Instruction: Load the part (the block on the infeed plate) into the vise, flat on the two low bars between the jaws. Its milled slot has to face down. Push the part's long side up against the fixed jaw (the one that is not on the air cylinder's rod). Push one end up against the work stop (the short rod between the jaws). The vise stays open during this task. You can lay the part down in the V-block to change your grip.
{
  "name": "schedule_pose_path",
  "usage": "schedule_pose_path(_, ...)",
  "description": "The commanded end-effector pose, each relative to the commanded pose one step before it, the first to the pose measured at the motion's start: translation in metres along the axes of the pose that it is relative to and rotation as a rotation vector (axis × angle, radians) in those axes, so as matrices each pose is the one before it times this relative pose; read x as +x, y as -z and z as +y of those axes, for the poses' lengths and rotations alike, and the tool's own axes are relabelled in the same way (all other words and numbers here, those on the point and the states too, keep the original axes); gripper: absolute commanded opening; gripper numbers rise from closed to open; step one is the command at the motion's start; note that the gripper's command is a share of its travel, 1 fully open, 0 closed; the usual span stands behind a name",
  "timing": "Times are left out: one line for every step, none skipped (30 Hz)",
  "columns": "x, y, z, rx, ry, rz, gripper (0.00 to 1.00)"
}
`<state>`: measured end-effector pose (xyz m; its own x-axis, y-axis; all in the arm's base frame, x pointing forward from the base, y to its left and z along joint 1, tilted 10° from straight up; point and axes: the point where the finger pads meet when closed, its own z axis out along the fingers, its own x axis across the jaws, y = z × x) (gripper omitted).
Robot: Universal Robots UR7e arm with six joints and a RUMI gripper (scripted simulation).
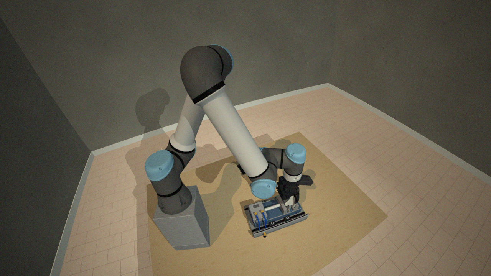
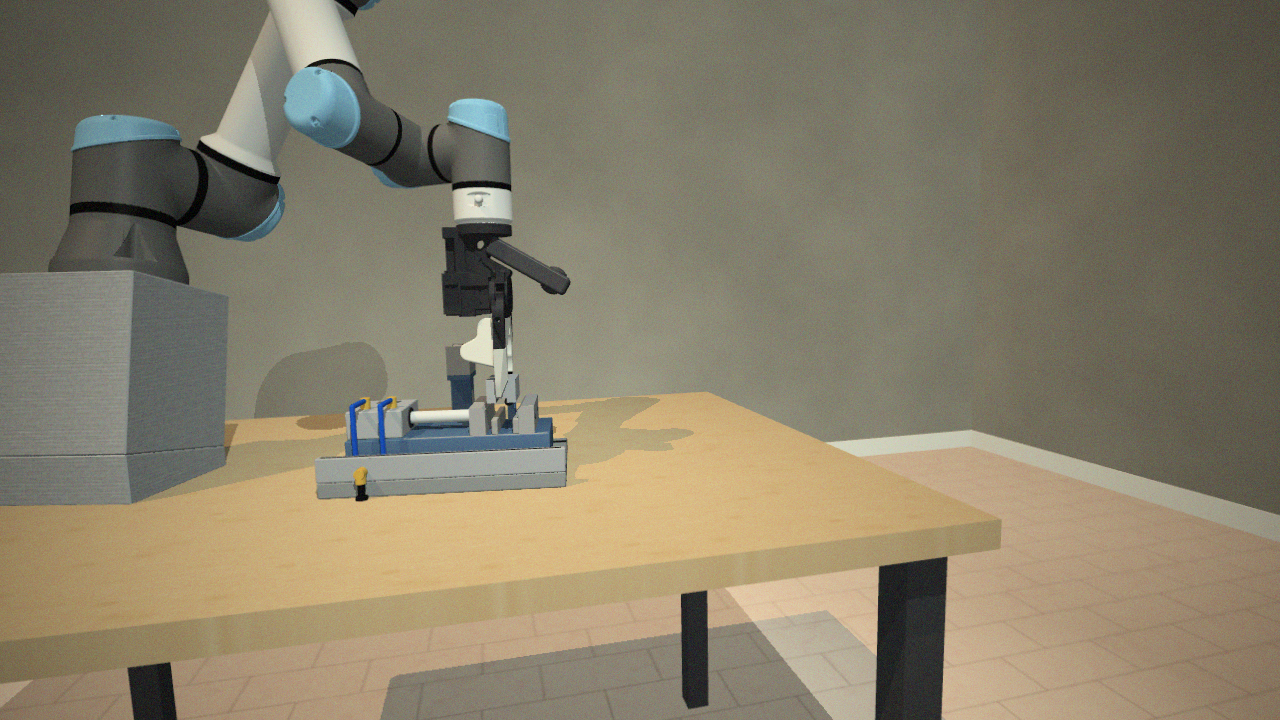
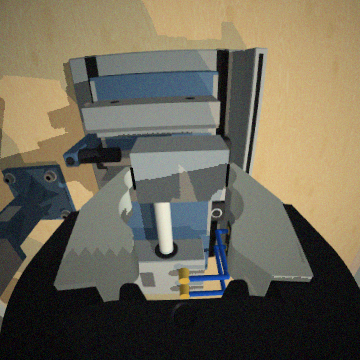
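My gripper (image 1: pixel 291 202) (image 2: pixel 500 380) (image 3: pixel 180 166) is shut on the grey part (image 2: pixel 513 385) (image 3: pixel 180 162), with one jaw at each short end. The part is held roughly level over the gap between the jaws, its underside near the jaw tops. Its faces seen in the wrist view look plain; the milled slot and the underside are hidden. The fixed jaw (image 2: pixel 526 415) (image 3: pixel 150 117) lies beyond the part in the wrist view. The moving jaw (image 2: pixel 479 417) is on the white rod's end. The black work stop (image 3: pixel 102 155) is left of the part. The low bars are mostly hidden.
The air cylinder (image 2: pixel 384 419) (image 3: pixel 150 275) has blue hoses (image 3: pixel 205 277) at its side. A grey rail (image 2: pixel 438 470) (image 3: pixel 247 100) runs along the vise base. A blue stand (image 2: pixel 461 390) (image 3: pixel 40 185) rises behind the vise in the exterior view, left in the wrist view.
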<state>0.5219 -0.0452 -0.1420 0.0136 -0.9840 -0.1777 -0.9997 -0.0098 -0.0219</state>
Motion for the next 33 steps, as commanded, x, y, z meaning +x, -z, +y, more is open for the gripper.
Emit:
schedule_pose_path(-0.0014,-0.00156,0.00107,-0.00157,0.00017,-0.00148,0.0)
schedule_pose_path(-0.00001,-0.00016,0.00002,-0.00006,-0.00001,-0.00003,0.0)
schedule_pose_path(-0.00001,-0.00017,0.00002,-0.00006,-0.00001,-0.00003,0.0)
schedule_pose_path(-0.00001,-0.00018,0.00002,-0.00005,-0.00001,-0.00003,0.0)
schedule_pose_path(-0.00001,-0.00019,0.00002,-0.00005,-0.00001,-0.00003,0.0)
schedule_pose_path(-0.00001,-0.00021,0.00002,-0.00005,-0.00001,-0.00002,0.0)
schedule_pose_path(-0.00001,-0.00022,0.00002,-0.00005,0.0,-0.00002,0.0)
schedule_pose_path(-0.00001,-0.00024,0.00002,-0.00006,-0.00001,-0.00003,0.0)
schedule_pose_path(-0.00001,-0.00026,0.00003,-0.00009,-0.00001,-0.00005,0.0)
schedule_pose_path(-0.00001,-0.00027,0.00003,-0.0001,-0.00001,-0.00005,0.0)
schedule_pose_path(0.0,0.0,0.0,0.0,0.0,0.0,0.0)
schedule_pose_path(0.0,0.0,0.0,0.0,0.0,0.0,0.0)
schedule_pose_path(0.00006,0.00006,-0.00015,0.00049,0.00004,0.00025,0.0)
schedule_pose_path(-0.00001,-0.0003,0.00003,-0.00008,-0.00001,-0.00004,0.0)
schedule_pose_path(-0.00002,-0.00034,0.00005,-0.00014,-0.00002,-0.00007,0.0)
schedule_pose_path(-0.00003,-0.00038,0.00006,-0.00019,-0.00002,-0.0001,0.0)
schedule_pose_path(-0.00002,-0.00035,0.00004,-0.00012,0.0,-0.00006,0.0)
schedule_pose_path(-0.00002,-0.0003,0.0,-0.00001,0.00002,0.0,0.0)
schedule_pose_path(-0.00002,-0.00031,0.00001,-0.00002,0.00001,-0.00001,0.0)
schedule_pose_path(-0.00002,-0.00033,0.00001,-0.00002,0.00001,-0.00001,0.0)
schedule_pose_path(-0.00001,-0.00034,0.00001,-0.00002,0.0,-0.00001,0.0)
schedule_pose_path(-0.00001,-0.00034,0.00001,-0.00001,0.0,-0.00001,0.0)
schedule_pose_path(0.0,-0.00035,0.0,0.0,0.0,0.0,0.0)
schedule_pose_path(0.0,-0.00035,-0.00001,0.00002,0.0,0.00001,0.0)
schedule_pose_path(0.00001,-0.00036,-0.00002,0.00002,0.0,0.00001,0.0)
schedule_pose_path(0.00001,-0.00036,-0.00002,0.00002,0.0,0.00001,0.0)
schedule_pose_path(0.0,-0.00037,-0.00001,0.00002,0.0,0.00001,0.0)
schedule_pose_path(0.0,0.0,0.0,0.0,0.0,0.0,0.0)
schedule_pose_path(0.0,0.0,0.0,0.0,0.0,0.0,0.0)
schedule_pose_path(0.00009,-0.00036,-0.00001,0.00006,-0.00011,0.00002,0.0)
schedule_pose_path(-0.00001,-0.00039,0.0,0.0,0.00001,0.0,0.0)
schedule_pose_path(-0.00001,-0.0004,0.0,0.0,0.00002,0.0,0.0)
schedule_pose_path(-0.00002,-0.0004,0.0,-0.00001,0.00003,0.0,0.0)
